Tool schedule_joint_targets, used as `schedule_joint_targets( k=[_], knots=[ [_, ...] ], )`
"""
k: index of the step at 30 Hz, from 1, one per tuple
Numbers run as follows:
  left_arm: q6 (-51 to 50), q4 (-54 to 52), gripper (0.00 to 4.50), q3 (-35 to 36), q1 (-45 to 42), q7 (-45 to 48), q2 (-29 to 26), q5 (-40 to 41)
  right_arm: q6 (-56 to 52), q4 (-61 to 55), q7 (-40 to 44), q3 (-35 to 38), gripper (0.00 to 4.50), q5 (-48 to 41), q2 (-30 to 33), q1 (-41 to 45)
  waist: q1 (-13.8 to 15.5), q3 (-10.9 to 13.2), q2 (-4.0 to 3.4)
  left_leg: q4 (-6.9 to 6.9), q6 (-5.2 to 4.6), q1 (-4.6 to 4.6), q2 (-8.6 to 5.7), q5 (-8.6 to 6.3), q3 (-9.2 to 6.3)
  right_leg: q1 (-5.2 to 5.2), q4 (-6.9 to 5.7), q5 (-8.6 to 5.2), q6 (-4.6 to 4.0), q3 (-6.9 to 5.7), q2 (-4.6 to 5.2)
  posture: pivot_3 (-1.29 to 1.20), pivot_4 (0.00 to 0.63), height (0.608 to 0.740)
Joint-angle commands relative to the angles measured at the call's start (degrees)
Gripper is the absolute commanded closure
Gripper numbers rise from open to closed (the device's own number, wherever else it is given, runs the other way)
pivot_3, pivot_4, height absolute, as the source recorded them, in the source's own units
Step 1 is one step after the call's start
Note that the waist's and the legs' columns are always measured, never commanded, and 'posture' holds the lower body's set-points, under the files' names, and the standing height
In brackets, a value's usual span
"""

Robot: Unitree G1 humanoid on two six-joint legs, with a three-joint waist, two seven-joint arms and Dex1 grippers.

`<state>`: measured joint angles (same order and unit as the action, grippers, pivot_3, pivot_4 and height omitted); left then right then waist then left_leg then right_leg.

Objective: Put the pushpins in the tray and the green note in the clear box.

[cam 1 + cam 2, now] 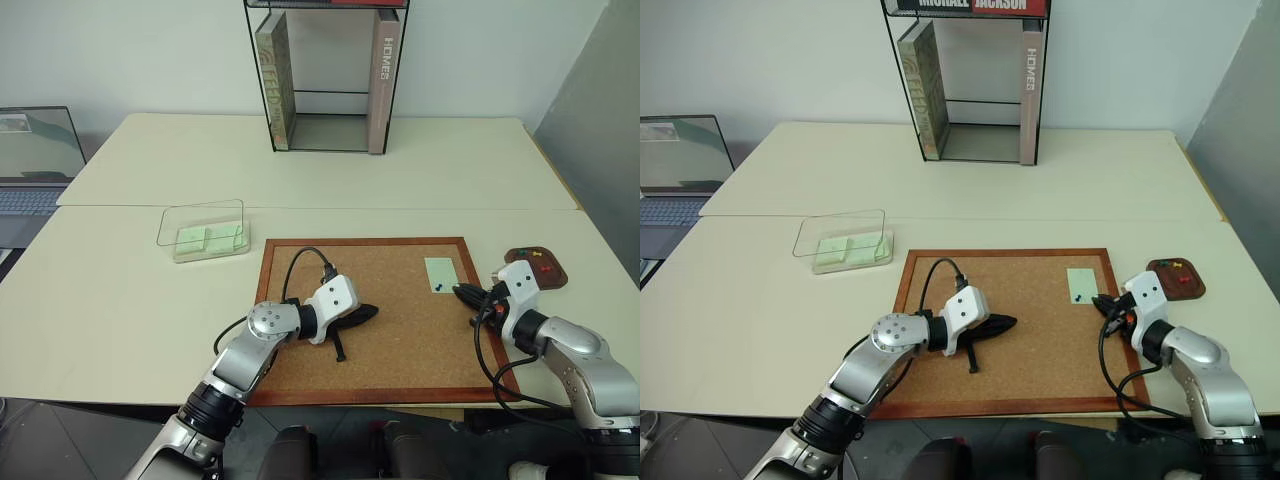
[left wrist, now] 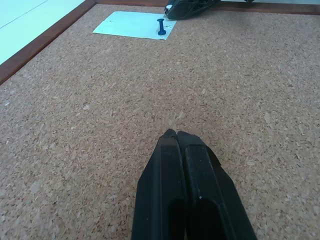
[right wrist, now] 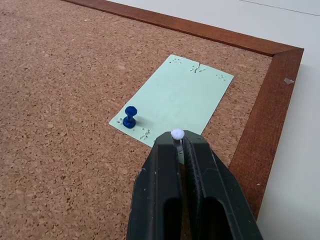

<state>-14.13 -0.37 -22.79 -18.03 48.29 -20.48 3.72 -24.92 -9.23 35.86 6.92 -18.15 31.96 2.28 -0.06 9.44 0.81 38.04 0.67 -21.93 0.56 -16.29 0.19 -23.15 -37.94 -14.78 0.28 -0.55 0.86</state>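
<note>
The green note point(image 3: 175, 97) lies flat near the right edge of the corkboard point(image 1: 400, 340), held by a dark blue pushpin point(image 3: 130, 116) at one corner. My right gripper point(image 3: 177, 137) hovers over the note's near edge, shut on a white-headed pushpin point(image 3: 177, 133) that pokes out between its tips. The left gripper point(image 1: 372, 311) is shut and empty, low over the middle of the corkboard. The brown tray point(image 1: 520, 254) sits just right of the board with small coloured pins in it. The clear box point(image 1: 200, 215) stands to the board's upper left, with pale green slips inside.
A black wire-frame shelf point(image 1: 325, 80) with books stands at the back centre of the table. A laptop point(image 1: 35, 160) sits off the far left. Cables trail from both wrists over the corkboard.
</note>
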Motion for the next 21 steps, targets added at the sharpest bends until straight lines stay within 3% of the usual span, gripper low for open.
schedule_joint_targets(
  k=[1,14,21],
  knots=[
    [-1.2,2.6,4.5,-2.9,2.4,1.3,-1.5,-2.4,3.3,-5.4,-1.1,2.1,4.42,-0.3,-0.6,-0.8,0.0,0.0,0.0,0.0,0.0,0.0,0.0,0.0,0.0,0.0,0.0,0.0,0.0,0.0,0.0,0.0,0.15,0.74],
    [-1.7,2.3,4.5,-3.5,2.6,1.3,-2.0,-2.7,2.7,-8.1,-3.7,4.9,4.42,-2.7,-2.6,0.2,0.0,-0.1,0.02,0.01,0.0,0.03,0.01,0.0,0.02,0.01,-0.02,0.0,0.0,0.02,-0.01,0.0,0.15,0.74],
    [-1.9,1.9,4.5,-3.6,2.9,1.3,-1.8,-2.8,0.0,0.2,-9.3,10.3,4.42,-1.4,-1.4,5.7,0.0,-0.1,0.05,0.01,0.0,0.05,0.01,0.0,0.03,0.01,-0.04,0.0,-0.01,0.03,-0.01,0.0,0.15,0.74]
  ],
)
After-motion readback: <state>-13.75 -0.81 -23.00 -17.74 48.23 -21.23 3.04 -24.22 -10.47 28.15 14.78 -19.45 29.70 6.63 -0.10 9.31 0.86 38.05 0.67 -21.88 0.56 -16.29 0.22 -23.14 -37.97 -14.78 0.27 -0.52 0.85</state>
